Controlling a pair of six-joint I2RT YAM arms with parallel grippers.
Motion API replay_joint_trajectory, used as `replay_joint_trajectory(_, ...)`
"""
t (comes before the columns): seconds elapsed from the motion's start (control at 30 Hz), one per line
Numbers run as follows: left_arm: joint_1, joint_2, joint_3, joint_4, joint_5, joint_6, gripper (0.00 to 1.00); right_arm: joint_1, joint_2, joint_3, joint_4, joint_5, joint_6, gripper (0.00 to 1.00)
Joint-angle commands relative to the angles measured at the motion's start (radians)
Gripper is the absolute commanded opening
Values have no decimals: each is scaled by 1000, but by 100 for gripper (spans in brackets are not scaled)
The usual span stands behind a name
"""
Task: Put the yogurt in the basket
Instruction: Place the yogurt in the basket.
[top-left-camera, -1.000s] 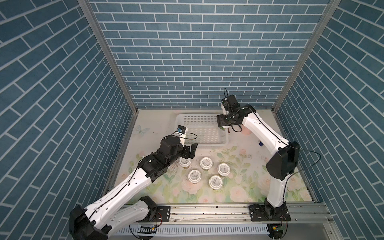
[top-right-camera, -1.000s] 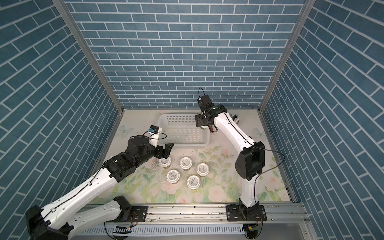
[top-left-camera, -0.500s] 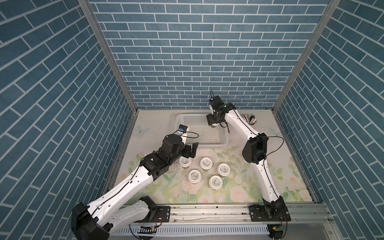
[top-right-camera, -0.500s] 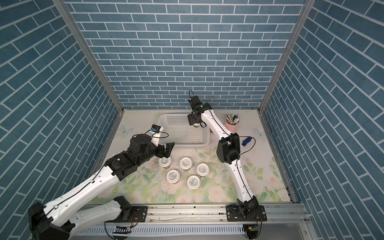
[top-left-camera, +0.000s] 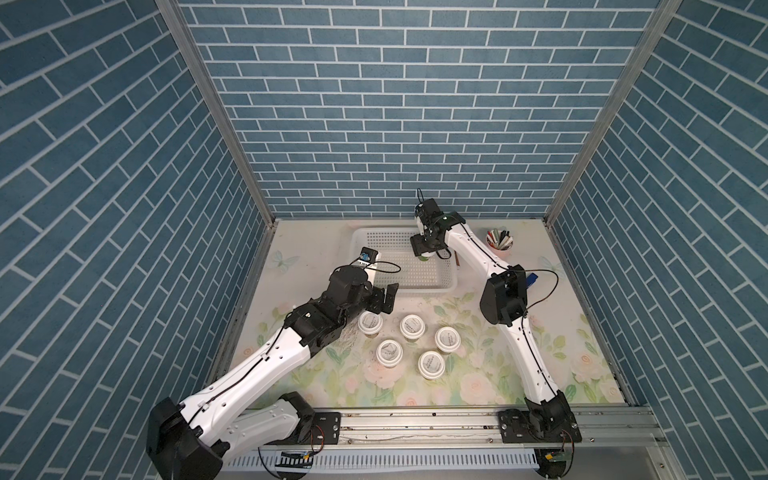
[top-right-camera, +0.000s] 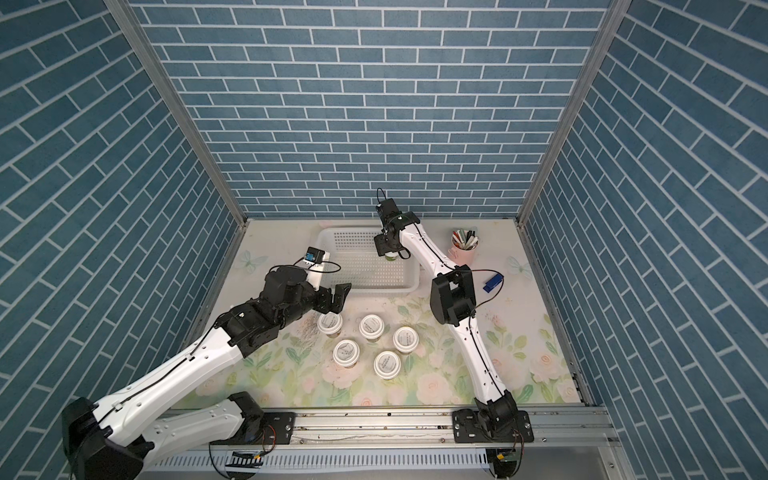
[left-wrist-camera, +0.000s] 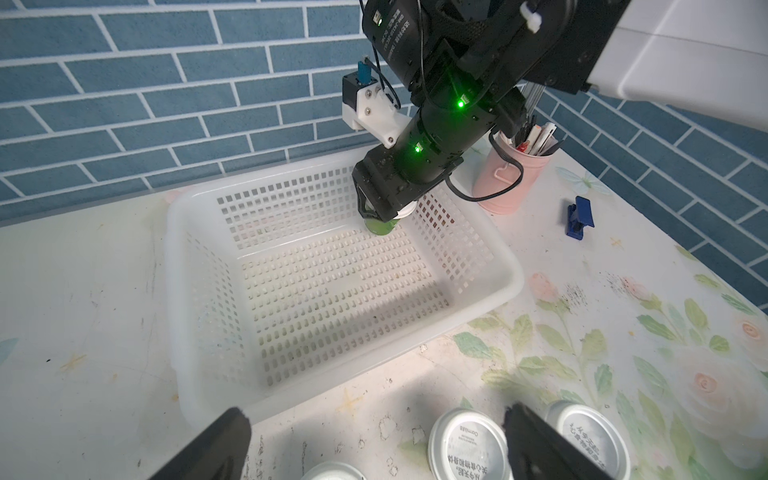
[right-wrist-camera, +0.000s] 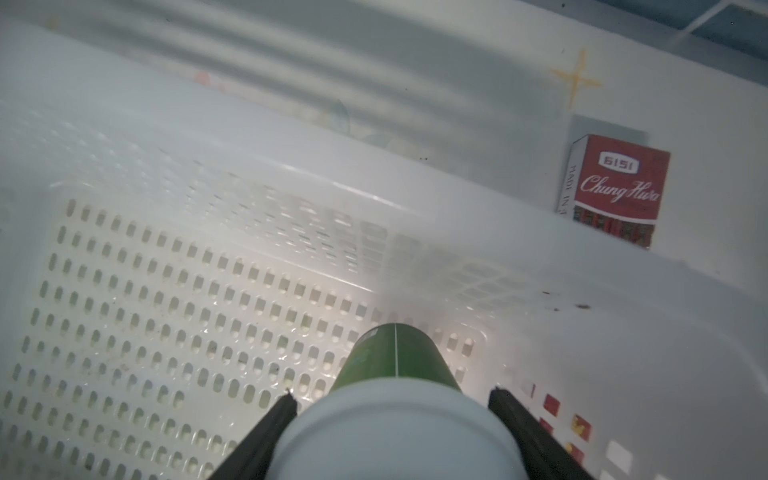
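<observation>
My right jaws, clamped on a green white-lidded yogurt cup (left-wrist-camera: 380, 227), have moved down into the white perforated plastic basket (top-left-camera: 428, 289), mid-frame; release should be next. Left jaws stand apart over five remaining cups (top-left-camera: 411, 325).

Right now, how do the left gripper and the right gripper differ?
The left gripper has its jaws wide open and empty; the right gripper has its jaws shut on a green cup. The left gripper hovers outside the basket, near five cups on the table; the right gripper reaches down into the right part of the basket. Both have black jaws.
</observation>
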Motion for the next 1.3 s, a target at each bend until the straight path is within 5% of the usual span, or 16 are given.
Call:
replay_joint_trajectory(0.0,-8,2,26,-2,-9,4,100,-2,32,-2,6,-10,-30,74)
replay_joint_trajectory(0.33,-8,2,25,-4,-16,2,100,-3,46,-13,14,-14,-28,74)
replay_joint_trajectory(0.77,-11,-51,-2,60,-55,-33,100,0,13,-43,33,-17,-19,91)
replay_joint_trajectory(1.27,-11,3,163,-191,-82,-141,100,74,-238,-58,-6,117,-44,95)
